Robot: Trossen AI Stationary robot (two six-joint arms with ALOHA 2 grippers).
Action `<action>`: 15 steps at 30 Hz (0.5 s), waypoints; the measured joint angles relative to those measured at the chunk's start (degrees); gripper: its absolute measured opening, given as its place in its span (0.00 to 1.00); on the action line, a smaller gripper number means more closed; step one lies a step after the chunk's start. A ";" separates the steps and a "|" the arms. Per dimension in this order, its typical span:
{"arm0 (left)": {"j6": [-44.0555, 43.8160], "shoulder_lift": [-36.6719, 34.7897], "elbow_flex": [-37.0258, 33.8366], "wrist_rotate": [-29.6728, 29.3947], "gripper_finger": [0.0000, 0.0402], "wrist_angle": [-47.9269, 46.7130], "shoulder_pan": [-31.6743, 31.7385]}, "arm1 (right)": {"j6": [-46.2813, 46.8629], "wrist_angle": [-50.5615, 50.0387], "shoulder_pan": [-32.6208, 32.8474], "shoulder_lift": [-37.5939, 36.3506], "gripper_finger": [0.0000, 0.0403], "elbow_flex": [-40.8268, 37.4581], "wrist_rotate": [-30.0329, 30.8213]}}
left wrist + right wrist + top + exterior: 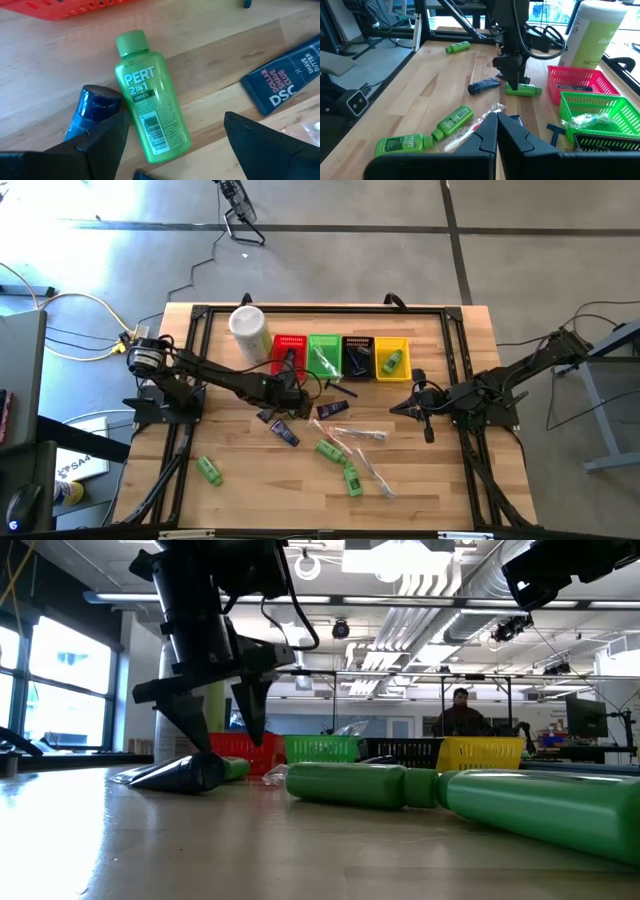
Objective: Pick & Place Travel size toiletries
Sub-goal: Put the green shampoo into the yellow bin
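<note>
A bright green mini bottle (150, 105) lies on its side on the wooden table, just in front of the red basket (60, 7). My left gripper (175, 120) is open and points steeply down over it, one finger on either side, and no contact shows. A blue-capped tube (92, 107) lies beside one finger and a navy tube (285, 80) beyond the other. More green bottles (330, 450), clear wrapped sticks (350, 432) and a dark tube (283, 430) lie scattered toward the near edge. My right gripper (412, 408) waits shut above the table's right side.
Red (289, 352), green (324, 355), black (357, 355) and yellow (391, 358) baskets stand in a row at the far side, some with items inside. A tall white canister (248, 328) stands left of them. One green bottle (208, 470) lies near the front left corner.
</note>
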 joint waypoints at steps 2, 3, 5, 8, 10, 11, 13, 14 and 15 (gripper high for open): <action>0.79 0.53 -0.07 0.06 0.80 -0.53 0.02 | 0.00 -0.02 0.00 0.00 0.01 0.00 0.00; 0.88 0.86 -0.06 0.03 0.80 -0.18 0.02 | 0.00 -0.02 -0.02 -0.02 0.01 0.00 0.00; 0.94 1.67 0.02 0.02 0.80 0.51 0.04 | 0.00 -0.08 0.00 0.00 0.01 0.00 0.00; 1.30 2.16 -0.03 -0.05 0.80 0.41 0.04 | 0.00 -0.16 0.00 0.00 0.01 0.00 0.00; 1.31 2.21 0.00 -0.15 0.80 -0.33 0.04 | 0.00 -0.20 0.00 0.00 0.01 0.00 0.00; 1.30 2.21 0.00 -0.21 0.80 -0.20 0.05 | 0.00 -0.16 0.00 0.00 0.01 0.00 0.00; 1.30 2.21 0.00 -0.34 0.80 -0.02 0.39 | 0.00 -0.19 -0.01 0.00 0.01 0.01 0.00; 1.30 2.21 0.00 -0.31 0.80 -0.13 0.52 | 0.00 -0.06 0.00 0.00 0.01 0.02 0.00; 1.30 2.21 0.00 -0.31 0.80 0.01 0.79 | 0.00 -0.04 0.00 0.00 0.01 0.02 0.00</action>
